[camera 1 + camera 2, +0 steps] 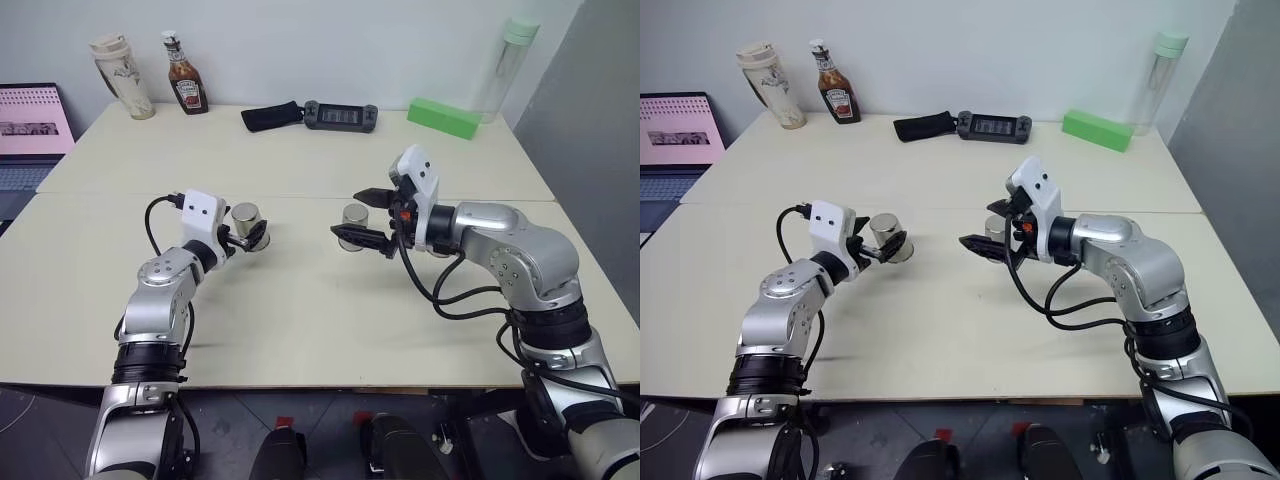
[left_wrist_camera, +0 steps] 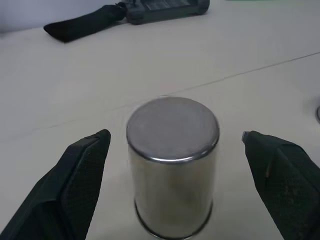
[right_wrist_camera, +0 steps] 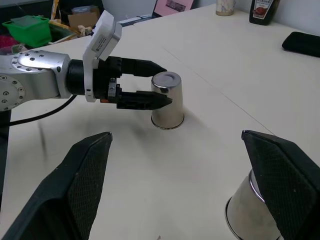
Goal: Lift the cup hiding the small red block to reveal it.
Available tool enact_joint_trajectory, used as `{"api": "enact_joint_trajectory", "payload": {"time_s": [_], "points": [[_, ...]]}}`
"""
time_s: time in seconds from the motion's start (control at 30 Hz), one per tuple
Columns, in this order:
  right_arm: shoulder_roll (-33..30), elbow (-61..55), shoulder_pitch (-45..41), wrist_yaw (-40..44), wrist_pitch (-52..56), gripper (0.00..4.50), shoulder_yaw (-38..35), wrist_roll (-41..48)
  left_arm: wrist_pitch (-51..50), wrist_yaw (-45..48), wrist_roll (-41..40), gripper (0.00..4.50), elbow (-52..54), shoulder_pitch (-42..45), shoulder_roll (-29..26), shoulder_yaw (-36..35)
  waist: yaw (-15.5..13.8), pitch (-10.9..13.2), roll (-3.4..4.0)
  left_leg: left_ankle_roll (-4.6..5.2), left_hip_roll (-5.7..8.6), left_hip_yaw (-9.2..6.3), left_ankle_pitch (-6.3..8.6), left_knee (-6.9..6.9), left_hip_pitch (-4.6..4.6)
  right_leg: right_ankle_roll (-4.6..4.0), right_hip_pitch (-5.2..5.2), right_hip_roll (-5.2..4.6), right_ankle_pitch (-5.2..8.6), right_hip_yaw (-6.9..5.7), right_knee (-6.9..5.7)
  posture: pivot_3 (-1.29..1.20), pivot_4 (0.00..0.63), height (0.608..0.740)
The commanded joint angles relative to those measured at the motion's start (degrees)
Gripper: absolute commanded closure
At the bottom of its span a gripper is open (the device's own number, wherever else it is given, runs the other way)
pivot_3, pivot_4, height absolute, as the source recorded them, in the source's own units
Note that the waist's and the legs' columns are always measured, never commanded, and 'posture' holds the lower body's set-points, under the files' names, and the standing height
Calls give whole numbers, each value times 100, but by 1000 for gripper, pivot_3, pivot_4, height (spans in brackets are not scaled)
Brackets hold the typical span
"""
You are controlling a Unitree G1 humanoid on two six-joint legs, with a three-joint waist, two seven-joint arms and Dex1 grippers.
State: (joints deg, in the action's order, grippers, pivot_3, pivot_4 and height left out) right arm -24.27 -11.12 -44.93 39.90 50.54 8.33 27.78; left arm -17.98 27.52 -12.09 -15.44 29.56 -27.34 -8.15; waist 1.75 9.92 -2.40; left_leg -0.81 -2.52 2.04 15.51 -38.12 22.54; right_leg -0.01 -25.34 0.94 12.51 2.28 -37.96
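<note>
Cup (image 2: 172,165): shiny silver tumbler, upside down on cream table (image 1: 300,310), between spread fingers of left gripper (image 1: 250,235), untouched. Left jaws wide, holding nothing. Right gripper (image 1: 365,218) wide apart, empty, flanking second silver cup (image 1: 354,226). Far edge: ketchup bottle (image 1: 184,75), green box (image 1: 443,117), black controller (image 1: 340,115).

A third cup (image 1: 441,246) sits mostly hidden, seemingly behind the right arm.

The left gripper (image 1: 247,236) reaches level and forward, its two black fingers spread wide, one on each side of a silver cup (image 2: 172,165) without touching it. The right gripper (image 1: 362,214) points toward the left one, fingers parted.
</note>
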Motion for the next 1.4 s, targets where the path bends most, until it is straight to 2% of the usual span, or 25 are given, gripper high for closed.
{"api": "enact_joint_trajectory", "payload": {"time_s": [0.03,0.17,0.27,0.37,0.47,0.6,0.7,0.87,0.97,1.1,1.4], "points": [[-39,-248,17,-10,-62,101,-36,-18,248,-41,116,0,-115,114,91,72,-5,0,0,0,0,-1,0,1,2,0,0,0,0,-1,1,0,150,740],[-28,-257,39,-15,-40,101,-34,-6,335,-56,146,0,-322,168,224,124,-6,0,0,0,0,-5,0,0,5,0,-1,0,0,-5,1,0,150,740],[2,-267,68,-40,-15,0,-40,15,386,-97,163,482,-406,202,287,130,-6,0,0,0,-1,-6,0,-2,5,0,-1,0,0,-5,0,0,150,740],[30,-272,76,-67,-11,0,-31,13,376,-143,179,1209,-466,259,288,111,-3,0,0,0,-3,-8,0,-2,4,0,-1,0,0,-6,-2,0,150,740],[34,-257,76,-78,-24,0,-21,-2,447,-224,283,1750,-591,349,235,104,-4,0,0,0,-3,-8,0,-2,4,0,-1,0,0,-7,-2,0,150,740],[32,-254,91,-81,-36,0,8,-23,498,-159,160,1752,-512,366,187,-21,-2,0,0,0,-1,-6,0,-2,5,0,-1,0,0,-5,0,0,150,740],[27,-302,120,-42,-20,0,19,24,222,15,-380,1752,24,271,148,-406,-2,0,0,0,-2,-9,0,-1,8,0,-2,0,0,-7,0,0,150,740],[34,-373,195,13,23,0,52,92,-171,63,-830,1752,793,-140,-288,-1045,31,0,0,0,-9,-9,0,1,8,0,-5,-4,0,-5,-1,0,150,740],[44,-331,197,59,71,0,139,95,-501,-122,-1030,1752,860,-282,-525,-1471,24,0,1,0,-14,-14,0,2,4,0,-4,-3,1,-10,-3,0,150,740],[140,-116,123,-39,47,0,259,-48,-433,-262,-656,1752,694,-554,-659,-1298,10,1,1,-1,-10,-12,-1,0,-2,17,1,-3,11,-11,-3,0,150,740],[178,-117,116,34,11,0,379,-130,357,-538,-265,1752,-95,-559,-239,-1056,-23,0,0,-1,-2,-11,-1,-6,9,0,1,-5,0,-13,5,0,150,740]]}}
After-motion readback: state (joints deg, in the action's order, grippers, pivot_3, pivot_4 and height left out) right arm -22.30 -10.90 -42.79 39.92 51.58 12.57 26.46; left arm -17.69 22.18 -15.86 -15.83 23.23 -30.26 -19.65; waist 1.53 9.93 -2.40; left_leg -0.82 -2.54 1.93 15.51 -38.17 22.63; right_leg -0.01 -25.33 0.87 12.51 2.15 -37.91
